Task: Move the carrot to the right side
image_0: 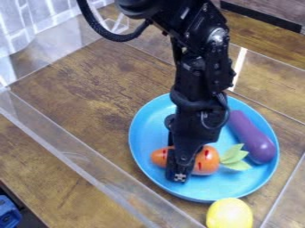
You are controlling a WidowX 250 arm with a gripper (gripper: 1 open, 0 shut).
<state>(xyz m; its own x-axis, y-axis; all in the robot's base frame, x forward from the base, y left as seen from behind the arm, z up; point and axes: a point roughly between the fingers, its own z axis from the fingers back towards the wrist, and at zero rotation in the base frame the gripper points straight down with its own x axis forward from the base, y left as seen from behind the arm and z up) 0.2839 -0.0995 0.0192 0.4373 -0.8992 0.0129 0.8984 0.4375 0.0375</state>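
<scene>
The carrot (208, 161), stubby and orange with a light green leafy end pointing right, lies on the front part of a blue plate (152, 125). My gripper (181, 169) points straight down over the carrot's middle, its black fingers on either side and closed against it. Orange shows left and right of the fingers. The part of the carrot under the gripper is hidden.
A purple eggplant (251, 135) lies on the plate's right side, close to the carrot's leaves. A yellow lemon (230, 214) sits just off the plate's front edge. A clear plastic wall (71, 151) borders the wooden table (84, 80) on the front left.
</scene>
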